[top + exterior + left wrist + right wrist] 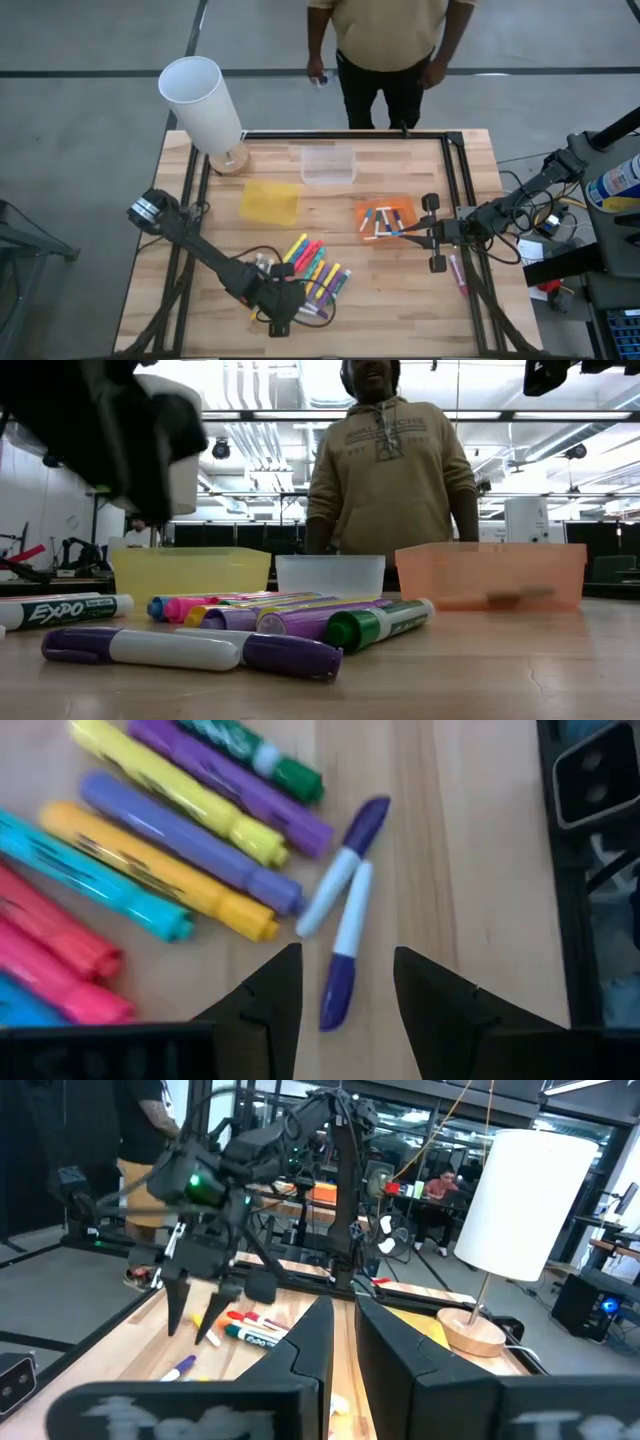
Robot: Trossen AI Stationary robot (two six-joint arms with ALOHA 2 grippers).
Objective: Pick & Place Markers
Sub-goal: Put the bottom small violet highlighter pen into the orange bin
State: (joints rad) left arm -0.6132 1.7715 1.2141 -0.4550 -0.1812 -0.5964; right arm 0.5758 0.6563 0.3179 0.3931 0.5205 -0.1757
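The left gripper [345, 995] hovers with jaws spread over the near edge of the markers [315, 272], a purple-capped white marker [343, 960] lying lengthwise in the gap between its fingers. The right gripper [408, 232] hangs at the orange tray [367, 212], which holds more markers; its jaws look nearly pressed together, seemingly on something small.

We see a heap of short capped marker pens [318, 272] lying on the wooden table [400, 300], near its front edge. Behind them three small plastic trays [328, 164] sit in a row. A tall white lamp [203, 105] stands at the back left corner.
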